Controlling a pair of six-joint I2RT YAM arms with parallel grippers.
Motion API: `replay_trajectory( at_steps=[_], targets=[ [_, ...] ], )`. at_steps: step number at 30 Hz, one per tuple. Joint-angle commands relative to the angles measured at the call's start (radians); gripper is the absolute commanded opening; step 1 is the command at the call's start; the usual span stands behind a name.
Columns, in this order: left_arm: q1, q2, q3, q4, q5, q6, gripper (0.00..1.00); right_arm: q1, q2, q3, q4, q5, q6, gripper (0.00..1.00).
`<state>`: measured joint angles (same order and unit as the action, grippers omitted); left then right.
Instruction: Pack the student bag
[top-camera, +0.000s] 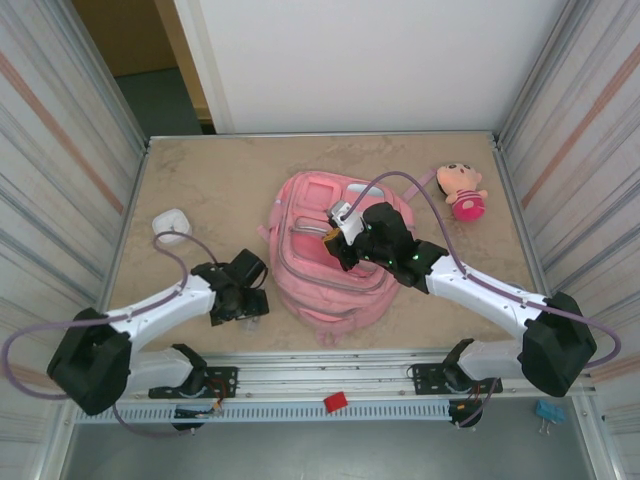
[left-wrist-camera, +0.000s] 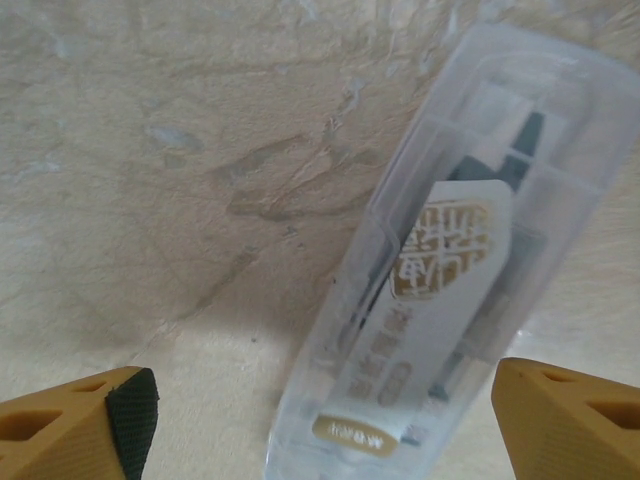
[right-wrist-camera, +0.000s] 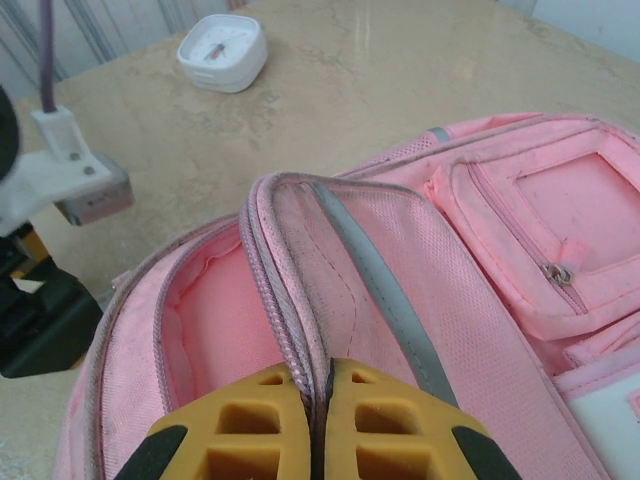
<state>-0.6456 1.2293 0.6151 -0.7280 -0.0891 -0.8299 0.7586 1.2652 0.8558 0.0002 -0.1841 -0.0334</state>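
Observation:
The student bag (top-camera: 300, 285), a large pink backpack, lies flat in the middle of the table with its main compartment unzipped. My right gripper (top-camera: 338, 245) is shut on the zip edge of the bag's front flap (right-wrist-camera: 300, 260) and holds it up, so the pink lining (right-wrist-camera: 215, 320) shows. My right gripper (right-wrist-camera: 318, 385) has its yellow fingers pressed together around that edge. My left gripper (top-camera: 243, 300) hovers left of the bag, open. Its fingers (left-wrist-camera: 110, 425) straddle a clear plastic stationery case (left-wrist-camera: 450, 270) lying on the table, without touching it.
A small white square box (top-camera: 172, 224) sits at the far left of the table, also in the right wrist view (right-wrist-camera: 222, 50). A doll in a pink dress (top-camera: 462, 190) lies at the back right. Metal side walls fence the table.

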Motion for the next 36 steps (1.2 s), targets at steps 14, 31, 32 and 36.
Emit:
replay_trajectory(
  at_steps=[14, 31, 32, 36],
  targets=[
    [-0.005, 0.116, 0.031, 0.101, 0.007, 0.014, 0.53, -0.024, -0.070, -0.016, 0.037, -0.004, 0.007, 0.00],
    [-0.064, -0.353, 0.115, 0.167, 0.201, -0.218, 0.37, -0.036, 0.034, 0.058, 0.047, -0.036, 0.079, 0.00],
    [-0.079, -0.352, 0.128, 0.203, 0.211, -0.229, 0.37, -0.036, 0.039, 0.063, 0.048, -0.040, 0.084, 0.00],
    [-0.134, -0.302, 0.181, 0.330, 0.212, -0.256, 0.37, -0.034, 0.046, 0.080, 0.058, -0.052, 0.101, 0.00]
  ],
)
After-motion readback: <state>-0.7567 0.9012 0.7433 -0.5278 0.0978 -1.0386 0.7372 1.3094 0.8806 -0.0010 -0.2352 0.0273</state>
